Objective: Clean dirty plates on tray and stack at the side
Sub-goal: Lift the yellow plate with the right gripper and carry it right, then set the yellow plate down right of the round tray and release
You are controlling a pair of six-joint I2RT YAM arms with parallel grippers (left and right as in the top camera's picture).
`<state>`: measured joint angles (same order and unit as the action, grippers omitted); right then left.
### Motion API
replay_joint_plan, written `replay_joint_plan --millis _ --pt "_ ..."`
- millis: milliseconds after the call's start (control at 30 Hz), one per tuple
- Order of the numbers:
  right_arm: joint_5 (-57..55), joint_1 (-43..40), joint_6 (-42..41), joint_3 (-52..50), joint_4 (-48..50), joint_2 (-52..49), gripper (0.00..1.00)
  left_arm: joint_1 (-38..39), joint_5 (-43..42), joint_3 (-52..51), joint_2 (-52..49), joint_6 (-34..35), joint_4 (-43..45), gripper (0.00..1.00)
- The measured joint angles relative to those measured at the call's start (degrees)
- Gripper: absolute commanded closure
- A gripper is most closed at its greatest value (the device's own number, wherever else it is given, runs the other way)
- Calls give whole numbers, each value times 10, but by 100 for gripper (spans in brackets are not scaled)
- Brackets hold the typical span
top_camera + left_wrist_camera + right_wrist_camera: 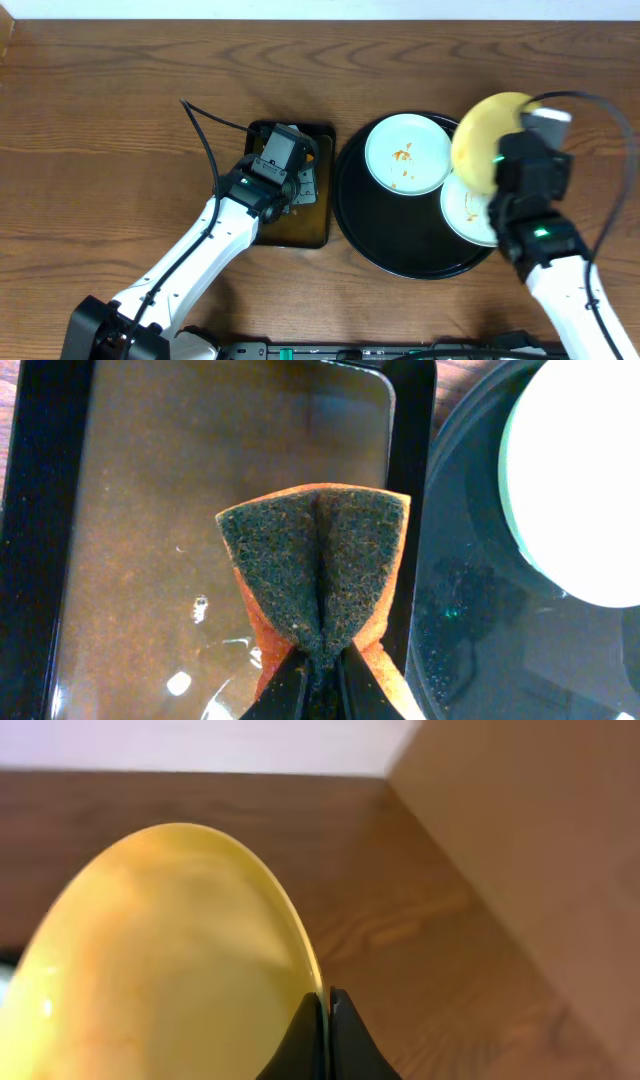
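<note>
My right gripper (pixel 325 1005) is shut on the rim of the cream-yellow plate (pixel 482 140), held tilted above the right side of the round black tray (pixel 380 250); the plate fills the left of the right wrist view (pixel 160 960). A pale mint plate (pixel 408 153) with orange smears lies at the tray's back. A second pale plate (pixel 466 212) lies at the tray's right, partly hidden by my right arm. My left gripper (pixel 320 660) is shut on a folded orange sponge with a dark scrub face (pixel 315 575), held over the rectangular tray. The mint plate (pixel 580 480) shows at the right of the left wrist view.
A small rectangular dark tray (pixel 300 225) holding shallow liquid (pixel 180 510) sits left of the round tray, close against it (pixel 480 620). A black cable (pixel 205 125) loops from my left gripper back along my left arm. A wall meets the table's far edge (pixel 500 810).
</note>
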<state>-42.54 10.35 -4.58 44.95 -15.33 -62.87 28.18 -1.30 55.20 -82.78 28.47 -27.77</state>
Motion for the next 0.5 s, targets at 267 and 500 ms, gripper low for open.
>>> replay_joint_plan --millis 267,500 --pt "121 -229 -106 1 11 -36 99 0 0 0 0 0 -5 92" --pt "154 -350 -140 1 2 -93 99 0 0 0 0 0 -8 92"
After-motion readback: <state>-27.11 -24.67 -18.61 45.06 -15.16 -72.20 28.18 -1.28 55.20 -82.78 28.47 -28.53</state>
